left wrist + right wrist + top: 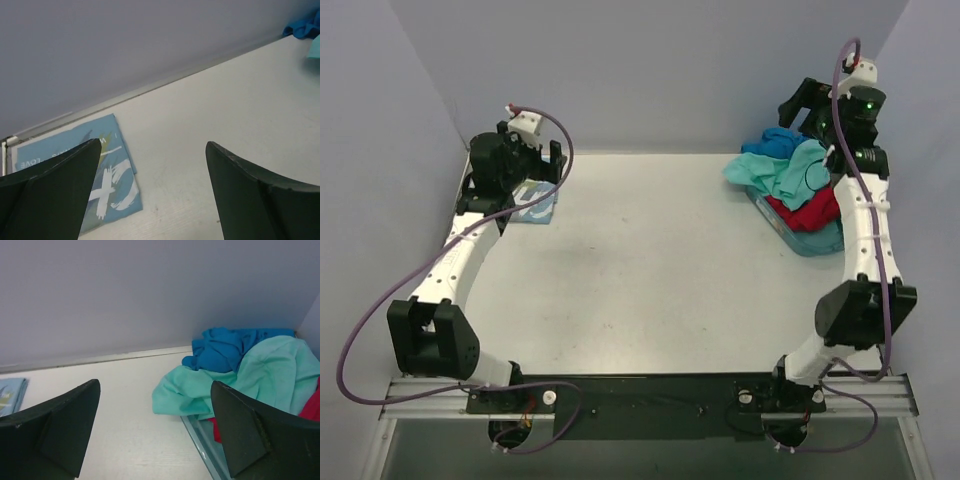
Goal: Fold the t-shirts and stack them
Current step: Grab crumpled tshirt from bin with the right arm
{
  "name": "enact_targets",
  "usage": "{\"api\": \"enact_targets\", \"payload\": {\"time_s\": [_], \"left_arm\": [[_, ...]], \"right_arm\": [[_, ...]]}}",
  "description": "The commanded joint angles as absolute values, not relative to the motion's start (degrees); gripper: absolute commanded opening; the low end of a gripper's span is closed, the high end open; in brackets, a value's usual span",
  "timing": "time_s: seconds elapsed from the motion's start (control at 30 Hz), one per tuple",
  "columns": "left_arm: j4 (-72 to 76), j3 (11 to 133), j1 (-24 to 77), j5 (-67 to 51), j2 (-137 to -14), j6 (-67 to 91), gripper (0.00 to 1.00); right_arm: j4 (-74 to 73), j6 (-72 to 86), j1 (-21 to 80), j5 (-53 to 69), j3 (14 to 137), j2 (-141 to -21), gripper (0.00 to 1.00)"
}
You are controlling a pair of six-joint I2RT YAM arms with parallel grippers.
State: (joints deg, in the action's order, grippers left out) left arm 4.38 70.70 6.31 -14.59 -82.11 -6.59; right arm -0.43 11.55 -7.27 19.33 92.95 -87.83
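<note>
Lying below left end effector [152, 144], lettered t-shirt [120, 180]

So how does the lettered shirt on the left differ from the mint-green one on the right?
The lettered shirt is folded into a flat rectangle; the mint-green shirt is crumpled. The lettered shirt lies alone on the table; the mint-green one sits heaped in the blue tray, spilling over its edge. The lettered shirt carries white print; the mint-green one is plain. Both lie toward the table's far edge.
</note>
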Motion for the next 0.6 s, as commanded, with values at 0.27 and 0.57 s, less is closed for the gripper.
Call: {"api": "enact_targets", "payload": {"time_s": [0.27, 0.57], "left_arm": [[-17.75, 74.97, 7.73, -20.48, -85.87, -5.19, 0.97], [-18.98, 76.11, 7.65, -18.28, -87.45, -7.56, 0.97]], "right_arm": [[-26.62, 20.49, -10.11, -5.00, 128.21, -126.26, 0.71], [-26.63, 17.31, -10.20, -8.61, 136.32, -139.21, 0.67]]}}
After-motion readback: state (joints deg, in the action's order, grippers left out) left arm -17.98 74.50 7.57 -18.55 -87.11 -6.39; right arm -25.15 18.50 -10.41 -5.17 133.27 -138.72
